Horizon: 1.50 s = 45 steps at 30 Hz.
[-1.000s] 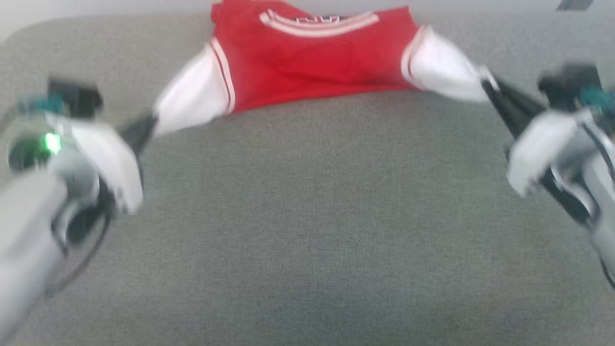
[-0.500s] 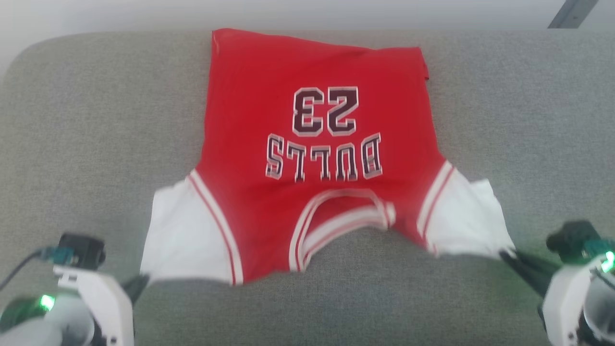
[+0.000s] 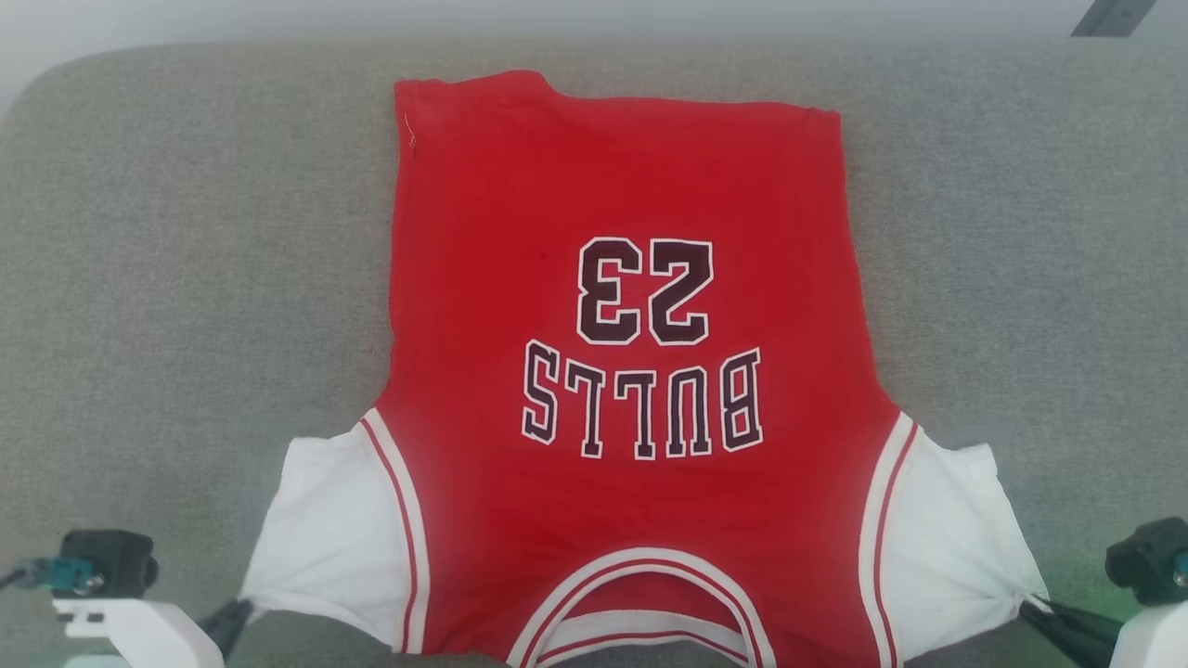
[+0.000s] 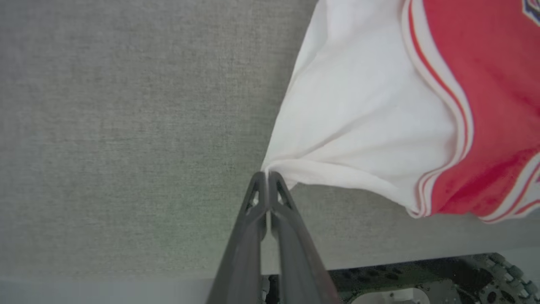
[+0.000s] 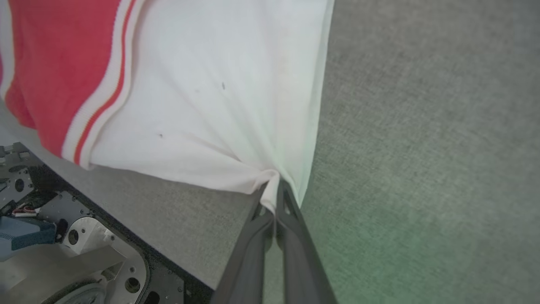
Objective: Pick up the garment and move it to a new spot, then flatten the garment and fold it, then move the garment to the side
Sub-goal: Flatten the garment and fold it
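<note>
Garment — red, "BULLS 23" upside down, white-outlined

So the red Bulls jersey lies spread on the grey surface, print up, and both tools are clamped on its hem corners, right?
Not the hem: the left tool and right tool are clamped on the white sleeve tips, as both wrist views show. The jersey does lie spread, print up, on the grey surface.

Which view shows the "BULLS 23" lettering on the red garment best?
The head view: the whole lettering lies sharp, upside down, on the garment. The left wrist view catches a blurred corner of it at its top right edge. The right wrist view offers the white sleeve and red cloth.
</note>
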Tool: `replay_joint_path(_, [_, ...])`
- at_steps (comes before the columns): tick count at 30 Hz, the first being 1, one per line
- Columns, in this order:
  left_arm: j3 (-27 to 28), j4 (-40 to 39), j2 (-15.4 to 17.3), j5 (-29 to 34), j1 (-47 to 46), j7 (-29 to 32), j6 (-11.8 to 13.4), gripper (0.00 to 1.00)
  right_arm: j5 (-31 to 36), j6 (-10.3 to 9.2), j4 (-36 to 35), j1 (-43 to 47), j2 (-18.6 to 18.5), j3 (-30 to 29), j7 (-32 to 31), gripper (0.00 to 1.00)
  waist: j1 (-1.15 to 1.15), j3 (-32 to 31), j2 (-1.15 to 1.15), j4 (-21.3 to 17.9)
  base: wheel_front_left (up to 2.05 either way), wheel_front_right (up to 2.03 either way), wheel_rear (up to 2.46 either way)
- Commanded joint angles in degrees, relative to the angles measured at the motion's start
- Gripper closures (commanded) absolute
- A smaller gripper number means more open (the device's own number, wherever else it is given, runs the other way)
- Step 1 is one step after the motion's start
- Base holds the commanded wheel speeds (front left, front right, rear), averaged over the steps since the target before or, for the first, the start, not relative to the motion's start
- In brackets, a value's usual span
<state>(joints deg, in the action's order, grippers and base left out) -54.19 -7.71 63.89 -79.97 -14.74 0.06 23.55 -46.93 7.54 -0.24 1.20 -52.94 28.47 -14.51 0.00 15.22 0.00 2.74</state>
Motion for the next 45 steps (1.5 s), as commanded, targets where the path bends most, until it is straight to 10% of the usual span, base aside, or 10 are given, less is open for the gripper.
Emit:
replay_joint_path(1, [-0.1,-0.4,-0.2,-0.4,0.8,-0.3,0.5,1.00,0.1,-0.10,0.1,1.6,0.5,0.0,-1.1,1.00,0.00,0.2,0.00,0.1,0.00,0.00,0.00])
replay_joint_path(25, [0.8,-3.4,-1.0,-2.9,3.7,-1.6,6.6,1.00,1.1,-0.21,-1.9,9.9,5.6,-11.0,-16.7,0.99,0.00,1.1,0.00,1.3,0.00,0.00,0.00])
replay_joint_path(26, [0.7,-3.6,-1.1,-2.5,3.5,-1.8,6.6,1.00,1.6,-0.35,-1.6,9.8,6.2,-12.0,-17.1,0.24,0.00,1.0,0.00,1.3,0.00,0.00,0.00])
replay_joint_path(27, [0.7,-3.7,-1.5,-2.3,3.3,-2.1,6.5,1.00,2.0,-0.35,-1.6,9.7,6.9,-12.7,-17.5,0.00,0.00,0.9,0.00,1.3,0.00,0.00,0.00])
replay_joint_path(45, [-1.3,-3.9,-6.7,4.4,-3.5,-0.9,3.9,1.00,12.8,-0.07,-14.4,-6.3,19.0,-30.9,-22.5,0.00,0.00,2.0,0.00,4.1,0.00,0.00,0.00])
